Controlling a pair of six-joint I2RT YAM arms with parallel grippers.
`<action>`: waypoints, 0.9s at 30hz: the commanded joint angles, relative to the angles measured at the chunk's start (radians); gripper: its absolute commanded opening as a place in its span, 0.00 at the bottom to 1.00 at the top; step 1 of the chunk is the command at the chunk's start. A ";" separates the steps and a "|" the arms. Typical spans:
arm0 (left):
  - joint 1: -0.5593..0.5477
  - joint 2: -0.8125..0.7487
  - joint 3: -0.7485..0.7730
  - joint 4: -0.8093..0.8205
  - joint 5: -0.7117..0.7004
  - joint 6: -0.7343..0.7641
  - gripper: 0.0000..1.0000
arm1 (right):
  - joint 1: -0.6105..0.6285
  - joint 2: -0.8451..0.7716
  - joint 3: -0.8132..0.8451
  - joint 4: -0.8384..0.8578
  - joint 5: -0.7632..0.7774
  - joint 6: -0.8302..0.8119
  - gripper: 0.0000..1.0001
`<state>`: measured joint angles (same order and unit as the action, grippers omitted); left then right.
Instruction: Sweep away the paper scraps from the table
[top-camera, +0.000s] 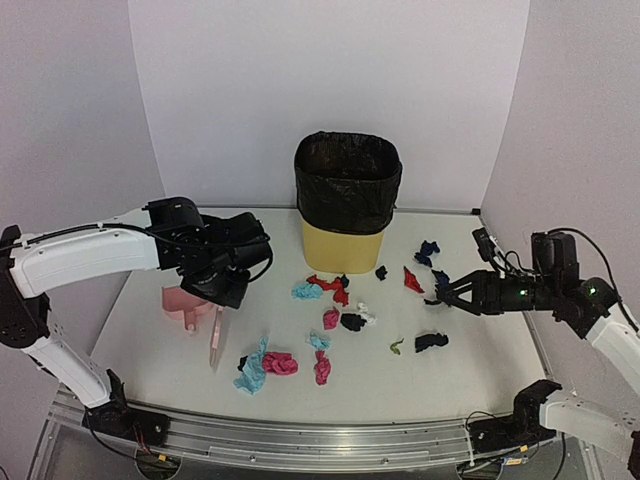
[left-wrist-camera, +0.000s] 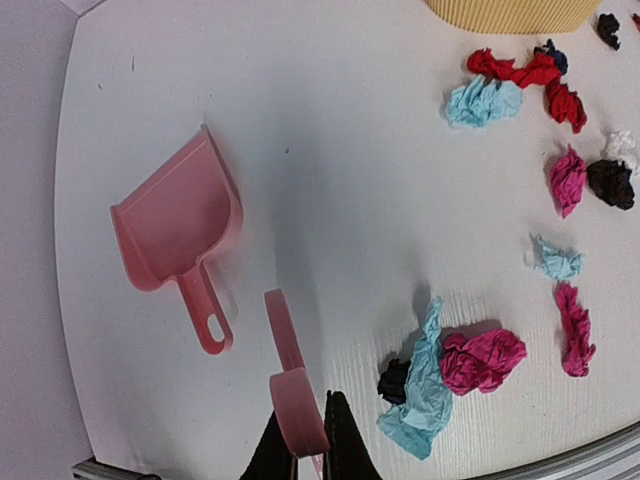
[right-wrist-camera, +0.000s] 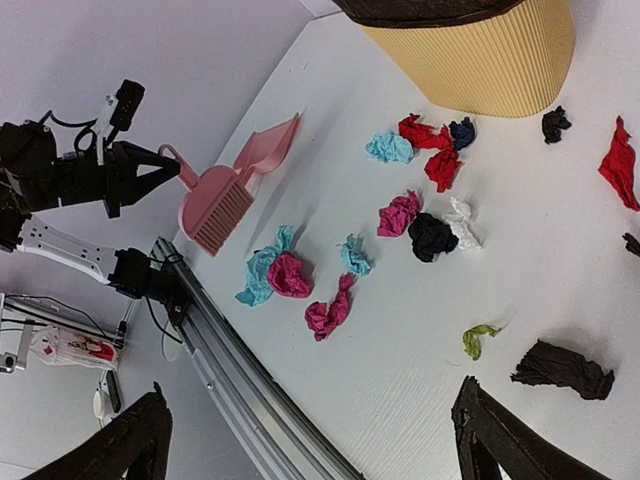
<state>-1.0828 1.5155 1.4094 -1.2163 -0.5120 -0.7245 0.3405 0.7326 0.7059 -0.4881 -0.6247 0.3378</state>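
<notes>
Brush (right-wrist-camera: 215, 205) is clamped by its handle in the closed left tool (left-wrist-camera: 308, 445); the right tool (top-camera: 447, 292) is spread wide, empty, above paper scraps (top-camera: 280, 363) on the tabletop (top-camera: 450, 385).

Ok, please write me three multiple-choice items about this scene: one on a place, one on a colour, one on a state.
1. Where is the pink dustpan?
A. on the left half of the table
B. hanging on the wall
C. on the floor

2. Which colour is the bag in the bin?
A. white
B. black
C. blue

3. How is the right pincer?
A. shut on a scrap
B. open and empty
C. shut on the brush

Answers: 1 A, it lies on the table at the left; 2 B, the bag is black; 3 B, its fingers stand wide apart, nothing between them.
</notes>
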 joint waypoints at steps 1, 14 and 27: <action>0.003 -0.065 -0.046 -0.053 0.091 -0.065 0.00 | -0.005 0.004 0.001 0.006 -0.027 -0.004 0.95; -0.042 -0.010 -0.161 0.136 0.160 -0.111 0.00 | -0.005 -0.034 -0.010 0.005 -0.024 -0.007 0.95; -0.224 0.278 0.115 0.045 -0.076 -0.390 0.00 | -0.005 -0.061 -0.012 0.004 -0.021 -0.006 0.95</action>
<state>-1.2866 1.7333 1.4141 -1.1489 -0.5000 -0.9661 0.3405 0.6784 0.6987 -0.4885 -0.6285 0.3378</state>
